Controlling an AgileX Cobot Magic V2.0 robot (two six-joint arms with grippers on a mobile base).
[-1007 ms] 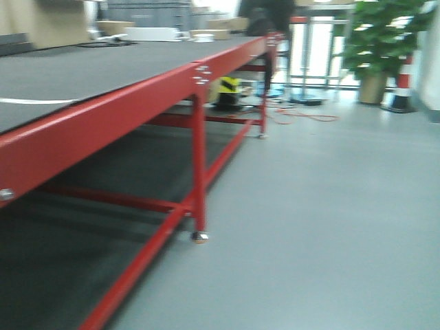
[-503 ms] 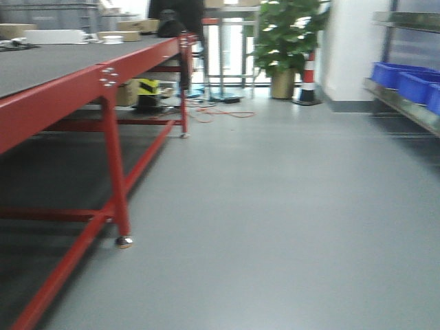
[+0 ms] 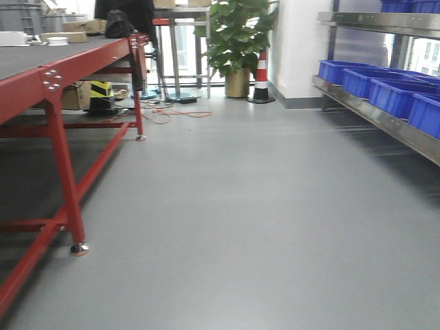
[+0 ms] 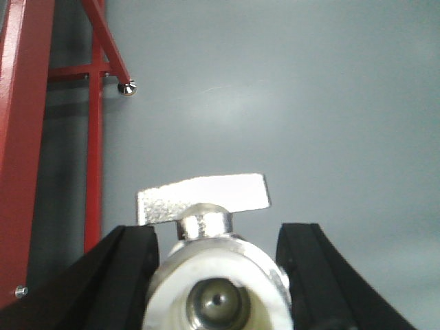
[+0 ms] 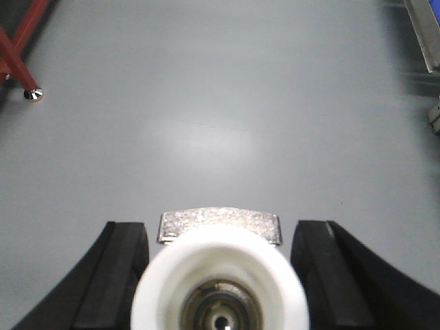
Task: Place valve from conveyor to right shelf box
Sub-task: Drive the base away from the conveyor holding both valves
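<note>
In the left wrist view, a silvery valve (image 4: 217, 275) with a white ring and a flat lever sits between the black fingers of my left gripper (image 4: 218, 237), which is shut on it above the grey floor. A second valve (image 5: 220, 285) with a wide white ring fills the right wrist view, with my right gripper (image 5: 220, 234) shut on it. The conveyor (image 3: 38, 60), a dark grey belt on a red frame, runs along the left of the front view. The right shelf (image 3: 385, 118) carries blue boxes (image 3: 397, 95). Neither gripper appears in the front view.
Red conveyor legs (image 3: 63, 179) with a metal foot (image 3: 79, 249) stand at the left. A potted plant (image 3: 237, 41), a striped cone (image 3: 261, 75), cables and a stool stand at the far end. Grey floor (image 3: 240, 206) lies between the conveyor and the shelf.
The front view has swung to the right. The conveyor slid from mid-frame to the left edge, and the shelf with blue boxes came into view on the right.
</note>
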